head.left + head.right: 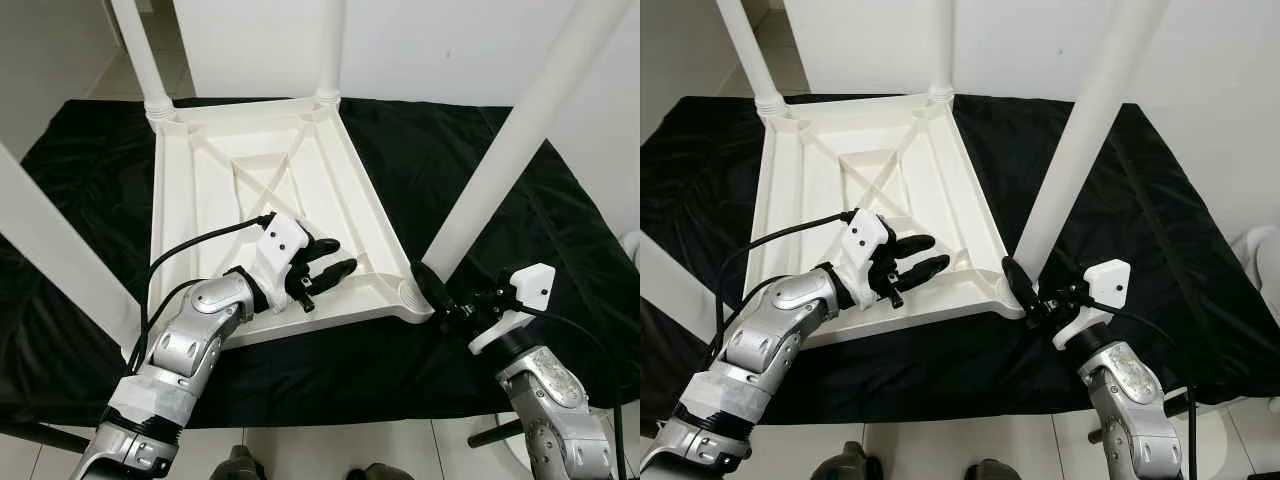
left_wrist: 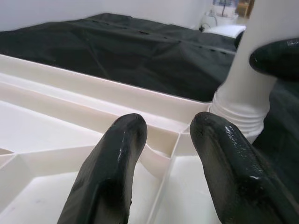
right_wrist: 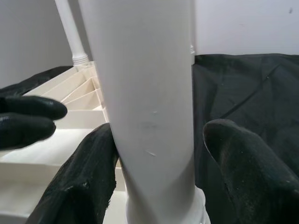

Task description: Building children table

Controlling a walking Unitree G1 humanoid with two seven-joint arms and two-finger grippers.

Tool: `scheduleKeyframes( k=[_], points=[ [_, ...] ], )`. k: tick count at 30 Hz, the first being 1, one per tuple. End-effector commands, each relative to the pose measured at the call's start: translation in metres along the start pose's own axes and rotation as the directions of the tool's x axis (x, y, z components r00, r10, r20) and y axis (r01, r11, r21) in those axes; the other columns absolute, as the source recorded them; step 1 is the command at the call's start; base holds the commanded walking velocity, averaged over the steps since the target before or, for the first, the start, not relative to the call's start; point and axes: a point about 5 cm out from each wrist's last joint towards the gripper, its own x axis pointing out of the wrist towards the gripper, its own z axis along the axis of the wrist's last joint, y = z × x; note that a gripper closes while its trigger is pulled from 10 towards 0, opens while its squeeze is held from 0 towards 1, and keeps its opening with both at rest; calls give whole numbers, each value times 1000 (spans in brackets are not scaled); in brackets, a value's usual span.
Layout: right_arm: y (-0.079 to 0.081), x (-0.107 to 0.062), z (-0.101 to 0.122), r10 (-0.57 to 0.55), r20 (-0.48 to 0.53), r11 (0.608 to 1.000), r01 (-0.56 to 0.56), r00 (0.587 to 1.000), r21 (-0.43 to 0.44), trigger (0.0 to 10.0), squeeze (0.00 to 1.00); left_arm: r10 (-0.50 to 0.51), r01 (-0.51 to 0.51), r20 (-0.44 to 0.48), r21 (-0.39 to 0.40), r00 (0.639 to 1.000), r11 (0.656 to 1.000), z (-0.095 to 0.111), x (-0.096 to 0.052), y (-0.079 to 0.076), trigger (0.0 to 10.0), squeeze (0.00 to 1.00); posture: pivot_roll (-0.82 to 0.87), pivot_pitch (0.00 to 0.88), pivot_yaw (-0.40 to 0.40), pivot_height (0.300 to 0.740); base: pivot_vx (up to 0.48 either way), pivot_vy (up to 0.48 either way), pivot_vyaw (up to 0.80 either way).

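Note:
A white plastic table top [image 1: 200,200] lies upside down on a black cloth. White legs stand up from its corners: two at the back [image 1: 140,50], one at the near left [image 1: 50,250] and one at the near right [image 1: 500,170]. My left gripper [image 1: 340,255] hovers open over the ribbed underside by the front rim, pointing toward the near-right corner socket [image 2: 243,98]. My right gripper [image 3: 163,133] straddles the base of the near-right leg [image 3: 149,93]. One finger [image 3: 88,172] touches the leg, while the other [image 3: 243,172] stands a little apart from it.
The black cloth [image 1: 470,130] spreads well beyond the table top at the left, right and front over a pale tiled floor [image 1: 330,450]. White walls close off the back. A white rounded object [image 1: 632,245] sits at the far right edge.

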Motion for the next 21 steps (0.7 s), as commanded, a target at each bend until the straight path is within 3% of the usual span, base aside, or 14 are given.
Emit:
scheduleKeyframes(
  k=[1, 4, 8, 14, 21],
  points=[
    [0, 2, -1, -11, -4, 1000, 11, 1000, -3, 10000, 0, 65, -65, -37, 3, 997, 998, -6, 2, -2, 10000, 0, 23, 31, -17, 740, 0, 0, 0],
    [0, 4, -3, -40, -18, 999, 40, 999, -15, 10000, 0, 35, -37, -49, -28, 998, 999, -4, 10, -17, 10000, 0, 14, 27, -12, 740, 0, 0, 0],
    [-1, 2, -4, -47, -40, 998, 46, 998, -36, 10000, 0, 13, -13, -29, 5, 999, 1000, -3, 8, -21, 10000, 0, 8, 23, -10, 740, 0, 0, 0],
    [-8, 2, -7, -22, -106, 996, 13, 994, -90, 10000, 0, 101, -100, 27, -33, 995, 994, 5, 4, -14, 10000, 0, -1, 5, 11, 740, 0, 0, 0],
    [-14, 5, -9, 18, -125, 989, -36, 992, -147, 10000, 0, 65, -65, 25, 1, 998, 998, 8, 2, -15, 10000, 0, 0, 0, 13, 740, 0, 0, 0]
  ],
)
